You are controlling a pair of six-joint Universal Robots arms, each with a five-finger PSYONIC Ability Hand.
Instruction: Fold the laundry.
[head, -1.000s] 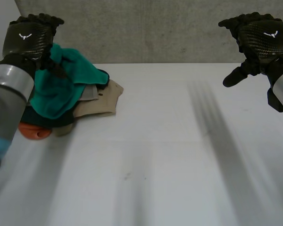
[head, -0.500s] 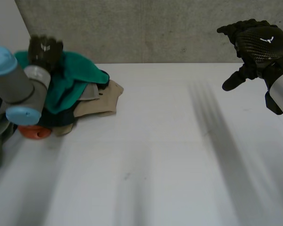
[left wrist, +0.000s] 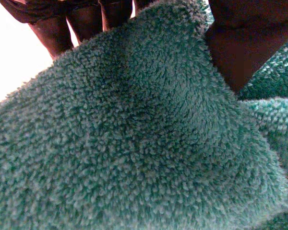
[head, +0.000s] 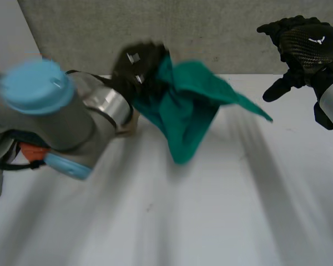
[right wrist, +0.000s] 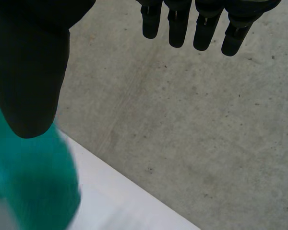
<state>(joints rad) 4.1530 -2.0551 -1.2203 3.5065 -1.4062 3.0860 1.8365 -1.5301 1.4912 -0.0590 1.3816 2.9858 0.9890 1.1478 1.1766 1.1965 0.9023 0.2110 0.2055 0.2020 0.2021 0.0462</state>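
Gone from the laundry heap at far left within the last second: the teal terry towel [head: 188,108]; now hanging in the air over the far middle of the white table [head: 211,221], bunched at the top and trailing a point to the right; carried there by the left hand [head: 140,62], fingers [left wrist: 53,28] and thumb clamped tight on a fold of the looped fabric; swung across with it, the left arm [head: 61,122], now covering most of the remaining heap; peeking out beneath the arm, an orange item [head: 30,151] and a scrap of tan cloth [head: 131,125].

Held up at far right, much as a second ago, the right hand [head: 302,44]; relaxed and empty, thumb spread wide, fingers loosely extended; near that thumb but not touching it, the towel's right edge.

Reads as one piece singled out for folding; not yet laid down, not yet flat; next likely to call for lowering onto the near part of the table and spreading with both hands; some risk of landing crumpled, given the single bunched grip.
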